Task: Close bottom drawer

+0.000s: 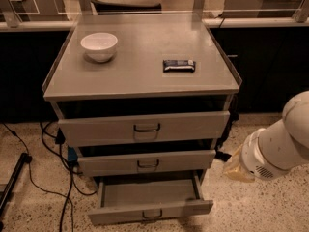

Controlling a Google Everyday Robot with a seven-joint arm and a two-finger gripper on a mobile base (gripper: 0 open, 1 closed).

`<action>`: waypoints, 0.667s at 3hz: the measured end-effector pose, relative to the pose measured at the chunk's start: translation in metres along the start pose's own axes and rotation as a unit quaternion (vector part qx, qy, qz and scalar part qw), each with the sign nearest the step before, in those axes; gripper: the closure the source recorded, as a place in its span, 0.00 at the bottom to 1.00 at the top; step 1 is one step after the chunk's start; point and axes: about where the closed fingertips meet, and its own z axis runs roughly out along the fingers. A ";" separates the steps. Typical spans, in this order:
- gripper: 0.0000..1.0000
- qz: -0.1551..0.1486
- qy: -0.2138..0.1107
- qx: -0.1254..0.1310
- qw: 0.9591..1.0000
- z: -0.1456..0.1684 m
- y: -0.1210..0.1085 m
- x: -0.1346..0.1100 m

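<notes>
Beside the open bottom drawer (149, 210) hangs the end effector (237, 167).

Gripper (237, 166) rt of open btm drawer (150, 210)

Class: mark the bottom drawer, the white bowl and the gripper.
bottom drawer (150, 212): camera view, on its front panel at the handle.
white bowl (99, 47): camera view, on its outer wall.
gripper (237, 166): camera view, on its tip, right of the cabinet (145, 76).
</notes>
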 end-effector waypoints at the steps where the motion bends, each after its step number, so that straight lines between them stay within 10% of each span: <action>1: 1.00 0.004 0.006 -0.003 1.000 0.031 -0.001 0.023; 2: 1.00 0.022 -0.008 -0.013 1.000 0.103 0.004 0.074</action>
